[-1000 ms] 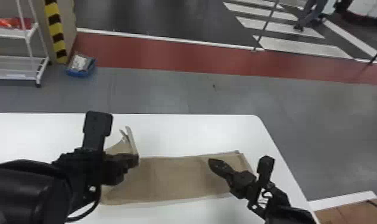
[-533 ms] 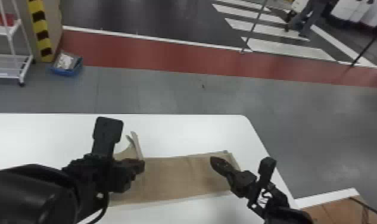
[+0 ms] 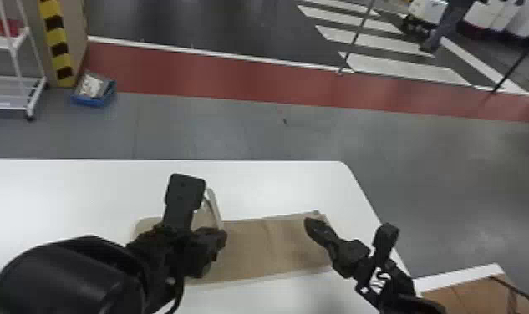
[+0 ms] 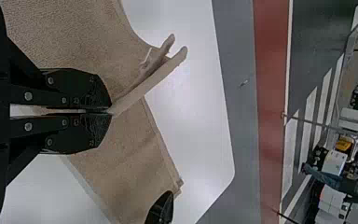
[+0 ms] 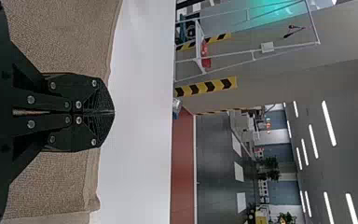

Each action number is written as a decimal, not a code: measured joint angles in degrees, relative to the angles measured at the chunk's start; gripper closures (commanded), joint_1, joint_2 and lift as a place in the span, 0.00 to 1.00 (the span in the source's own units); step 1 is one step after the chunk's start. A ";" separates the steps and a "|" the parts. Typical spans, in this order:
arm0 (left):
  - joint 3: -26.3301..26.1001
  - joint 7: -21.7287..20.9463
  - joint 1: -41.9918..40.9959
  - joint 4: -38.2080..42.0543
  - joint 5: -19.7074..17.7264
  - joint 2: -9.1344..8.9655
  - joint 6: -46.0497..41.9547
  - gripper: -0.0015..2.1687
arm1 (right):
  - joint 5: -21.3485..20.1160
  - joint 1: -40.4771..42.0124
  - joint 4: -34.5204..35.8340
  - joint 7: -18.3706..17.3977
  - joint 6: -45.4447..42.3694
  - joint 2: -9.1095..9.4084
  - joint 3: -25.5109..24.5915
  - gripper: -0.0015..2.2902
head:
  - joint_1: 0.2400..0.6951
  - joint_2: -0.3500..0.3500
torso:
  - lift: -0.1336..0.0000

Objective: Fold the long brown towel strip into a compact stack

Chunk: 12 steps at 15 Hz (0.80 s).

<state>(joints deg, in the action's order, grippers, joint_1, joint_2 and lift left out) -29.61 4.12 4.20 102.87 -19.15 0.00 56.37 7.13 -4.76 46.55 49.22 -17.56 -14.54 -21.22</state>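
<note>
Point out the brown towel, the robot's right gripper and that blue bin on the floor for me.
Brown towel [image 3: 271, 250]: head view, on its flat stretch.
Right gripper [image 5: 113, 112]: right wrist view, between its shut fingertips.
Blue bin [image 3: 88, 101]: head view, on its near wall.

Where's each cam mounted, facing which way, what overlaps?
Head view: head-mounted, facing forward and down at towel and table; left arm, right arm show.
Left wrist view: along left gripper, shut on towel, toward floor beyond.
Right wrist view: along shut right gripper, over towel, into room.
Head and left wrist share towel, table corner, right gripper's tip.
</note>
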 measured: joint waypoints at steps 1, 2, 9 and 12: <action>-0.93 0.44 0.23 -1.25 -0.05 0.00 -1.43 0.50 | 0.44 -0.05 -0.25 0.05 -0.30 -0.14 0.17 0.86 | 1.00 0.00 | 1.00; -1.59 0.67 0.55 -2.61 -0.02 0.00 -2.84 0.50 | 0.81 -0.06 -0.36 0.13 -0.44 -0.20 0.27 0.86 | 1.00 0.00 | 1.00; -5.77 0.17 1.82 -10.57 -0.89 0.00 -12.19 0.00 | 3.50 0.19 -0.83 -0.58 -0.56 -0.65 0.15 0.73 | 1.00 0.00 | 1.00; -5.24 -1.48 1.31 -8.75 -3.24 0.00 -11.07 0.01 | 5.99 1.09 0.11 -1.04 0.85 -0.16 -0.01 0.52 | 1.00 0.00 | 1.00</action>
<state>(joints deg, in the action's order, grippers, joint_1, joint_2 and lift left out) -34.85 2.64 5.50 94.12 -22.39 0.00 45.30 13.12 -3.67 46.66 48.17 -16.72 -14.70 -21.23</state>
